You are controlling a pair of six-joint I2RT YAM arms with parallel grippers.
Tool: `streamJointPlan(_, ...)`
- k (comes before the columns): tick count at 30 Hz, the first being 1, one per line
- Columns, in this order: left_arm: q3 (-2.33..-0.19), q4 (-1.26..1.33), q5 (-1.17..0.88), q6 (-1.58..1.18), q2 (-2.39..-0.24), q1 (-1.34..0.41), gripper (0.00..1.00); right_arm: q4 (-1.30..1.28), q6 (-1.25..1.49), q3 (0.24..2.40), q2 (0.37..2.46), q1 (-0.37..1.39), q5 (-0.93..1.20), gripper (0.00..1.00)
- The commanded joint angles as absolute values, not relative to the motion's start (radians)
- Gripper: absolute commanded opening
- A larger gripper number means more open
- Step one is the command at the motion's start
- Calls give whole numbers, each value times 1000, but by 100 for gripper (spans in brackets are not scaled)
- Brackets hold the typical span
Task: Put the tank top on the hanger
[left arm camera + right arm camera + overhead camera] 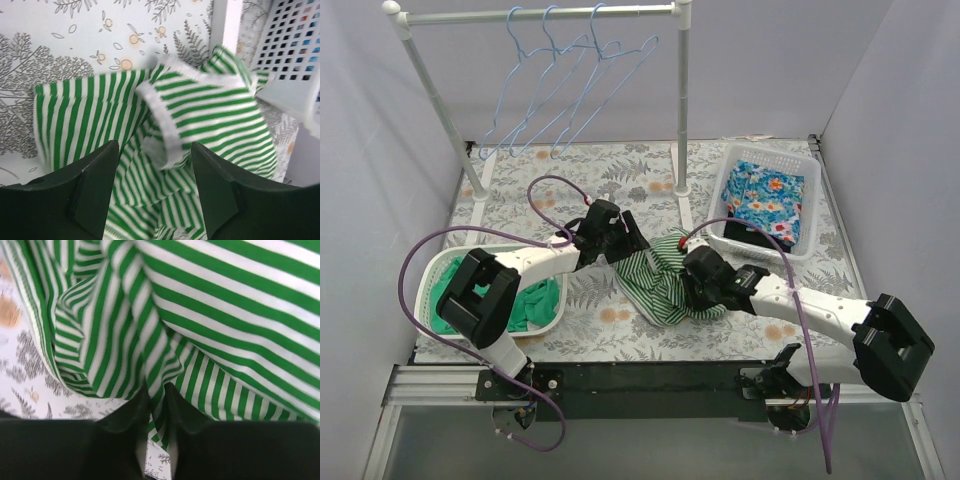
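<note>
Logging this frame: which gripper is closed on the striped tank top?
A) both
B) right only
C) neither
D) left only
B: in the right wrist view the right gripper has its fingers pinched together on a fold of the tank top, while the left gripper is wide open, with the cloth lying loose between its fingers.
</note>
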State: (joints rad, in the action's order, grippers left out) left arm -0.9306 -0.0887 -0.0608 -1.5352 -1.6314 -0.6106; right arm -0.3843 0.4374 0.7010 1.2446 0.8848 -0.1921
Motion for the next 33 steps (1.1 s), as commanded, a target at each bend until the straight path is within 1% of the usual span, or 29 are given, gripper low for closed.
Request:
streamJointPlan(1,-924,23,-103,-1595,-1606,-603,59,-299,520,690,1207,1032,-121,15)
streamJointPlan(2,-917,34,-113,-1598,-1603,-603,58,-298,528,696,1204,1058,-112,11)
streamJointPlan(4,-908,26,-121,-1605,-1601,-604,52,-299,546,719,1198,1122,-103,8)
streamJointPlan(5,-908,14,-120,-1605,-1601,-603,49,-298,555,727,1195,1135,-103,8)
streamJointPlan(6,-907,5,-117,-1597,-1600,-604,46,-311,560,736,1190,1140,-103,11)
streamJointPlan(7,-901,-32,-117,-1592,-1588,-604,39,-316,558,741,1184,1140,-127,23)
streamJointPlan(8,-881,-47,-107,-1589,-1577,-604,33,-325,546,747,1171,1140,-143,32)
streamJointPlan(9,-868,-63,-85,-1579,-1565,-606,31,-356,535,771,1161,1140,-161,48)
streamJointPlan(11,-838,-89,-69,-1559,-1528,-604,32,-391,517,799,1134,1138,-208,59)
streamJointPlan(12,-836,-106,-72,-1546,-1520,-604,36,-406,502,817,1123,1137,-222,64)
streamJointPlan(13,-839,-132,-86,-1508,-1520,-604,43,-441,497,848,1103,1129,-247,69)
streamJointPlan(14,-847,-144,-90,-1496,-1517,-604,48,-462,495,865,1095,1120,-261,70)
streamJointPlan(16,-842,-146,-115,-1485,-1511,-604,54,-512,491,884,1065,1068,-293,71)
streamJointPlan(17,-841,-138,-126,-1482,-1503,-604,59,-517,488,876,1054,1036,-290,71)
streamJointPlan(18,-842,-132,-135,-1482,-1505,-604,60,-515,476,864,1043,934,-266,70)
streamJointPlan(20,-853,-120,-169,-1485,-1523,-604,60,-515,436,829,1023,804,-137,69)
streamJointPlan(21,-865,-115,-178,-1488,-1535,-604,60,-508,424,815,1017,702,-105,69)
streamJointPlan(25,-874,-75,-232,-1506,-1578,-606,58,-442,403,749,1025,566,-6,70)
streamJointPlan(28,-879,-37,-265,-1525,-1595,-607,57,-368,425,680,1054,493,96,72)
streamJointPlan(33,-902,-18,-299,-1531,-1618,-611,55,-261,466,615,1094,453,127,75)
